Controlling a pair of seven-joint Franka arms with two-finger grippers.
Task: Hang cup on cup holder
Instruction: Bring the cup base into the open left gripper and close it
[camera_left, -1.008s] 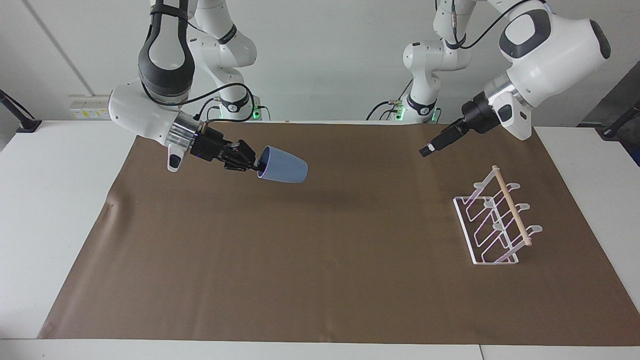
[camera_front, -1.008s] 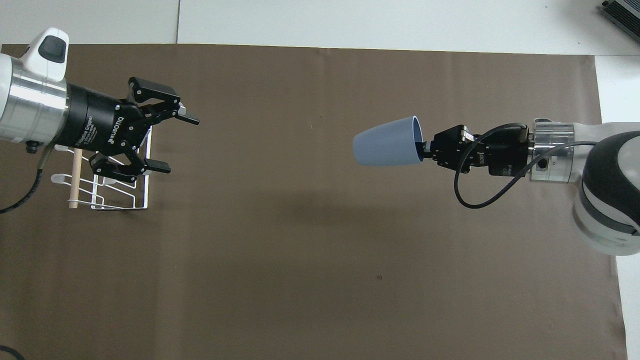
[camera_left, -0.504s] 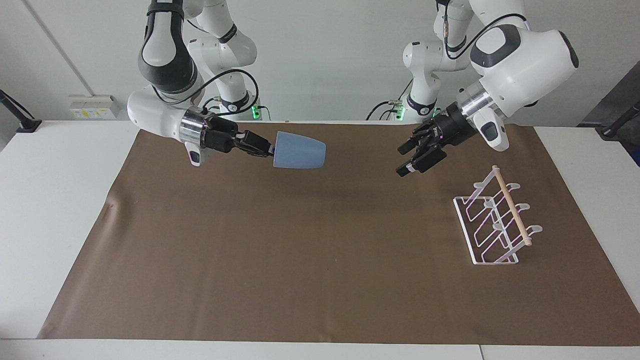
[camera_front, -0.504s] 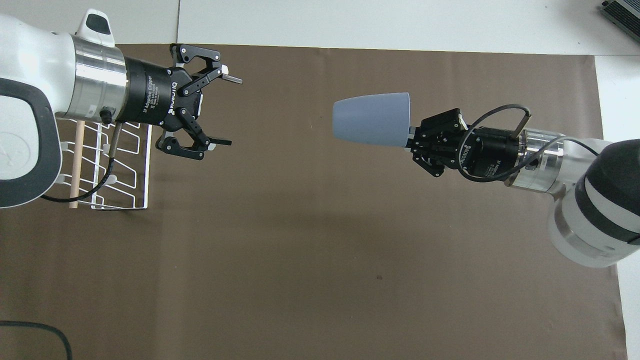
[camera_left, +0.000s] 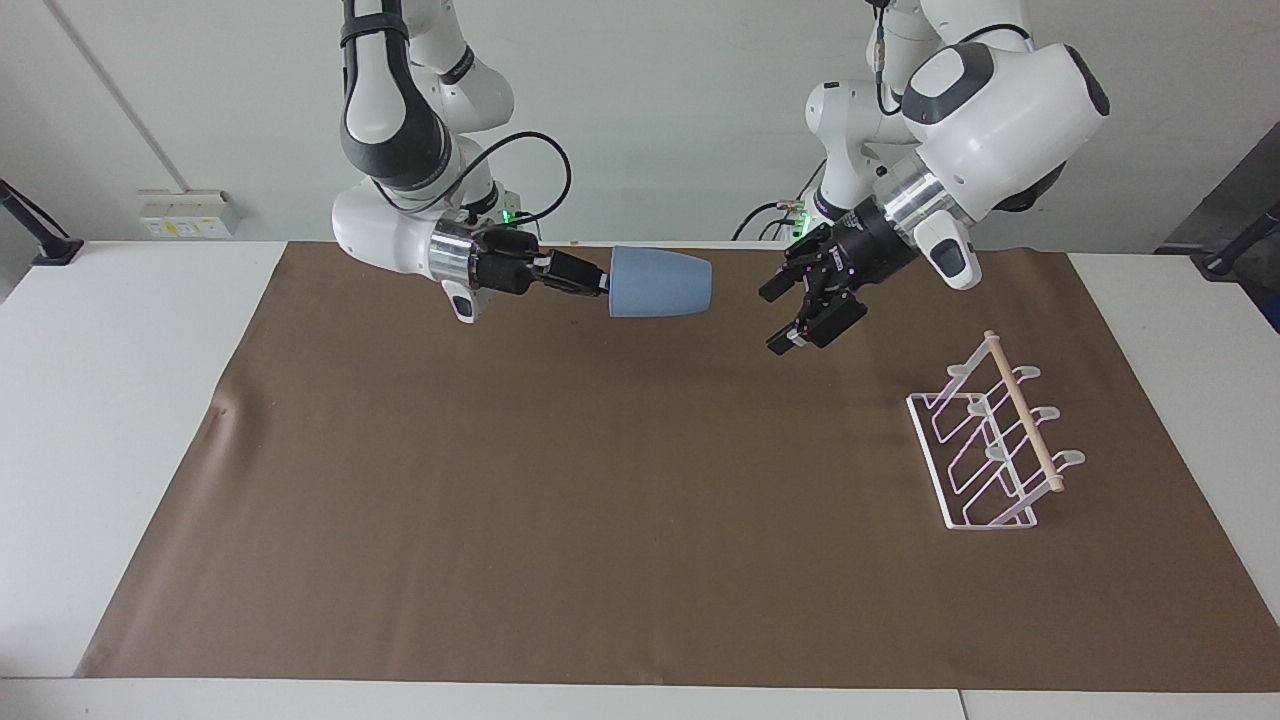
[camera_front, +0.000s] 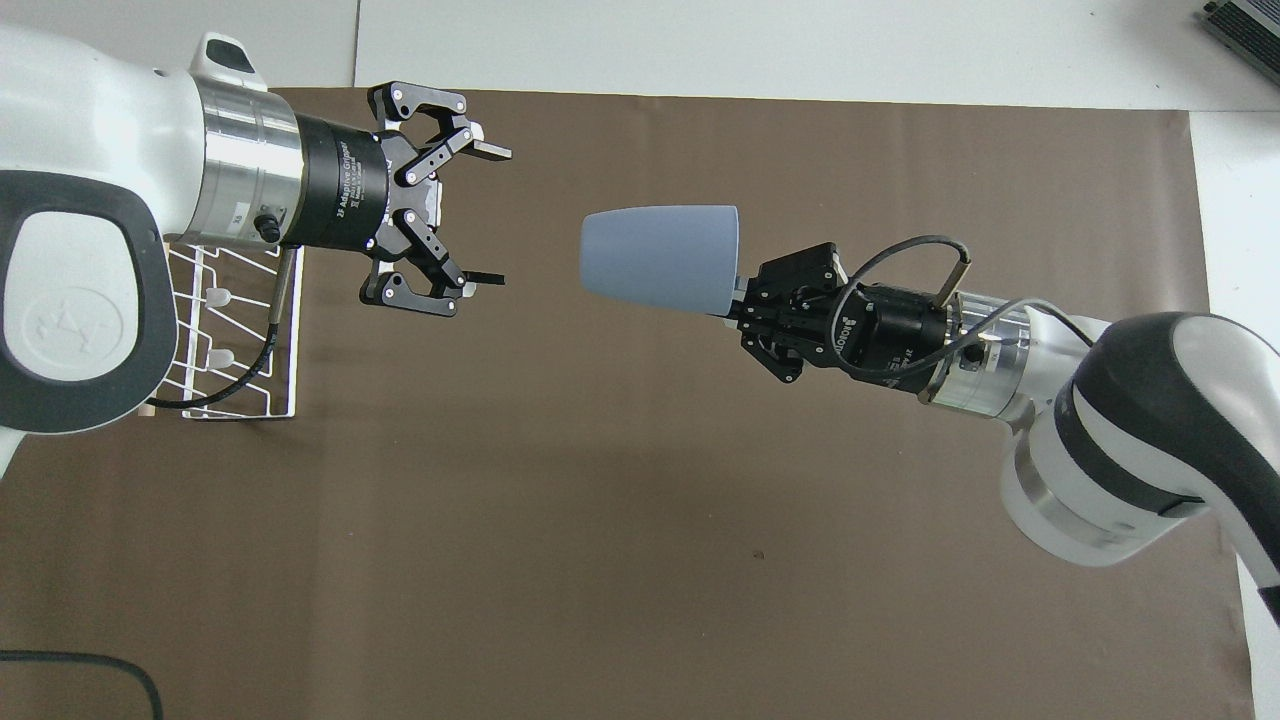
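My right gripper (camera_left: 603, 284) is shut on the rim of the light blue cup (camera_left: 660, 282) and holds it sideways in the air over the mat's middle, base toward my left gripper. In the overhead view the cup (camera_front: 660, 258) sticks out from the right gripper (camera_front: 737, 295). My left gripper (camera_left: 778, 320) is open and empty, in the air facing the cup's base with a gap between them; it also shows in the overhead view (camera_front: 492, 216). The white wire cup holder (camera_left: 990, 450) with its wooden dowel stands empty toward the left arm's end of the table. In the overhead view the left arm partly hides the cup holder (camera_front: 235, 330).
A brown mat (camera_left: 600, 500) covers most of the white table (camera_left: 120, 420). A wall socket box (camera_left: 180, 212) sits at the table's edge by the right arm's end.
My right gripper has carried the cup up and toward the left arm's end. My left gripper has turned and moved from over the cup holder toward the cup, fingers open.
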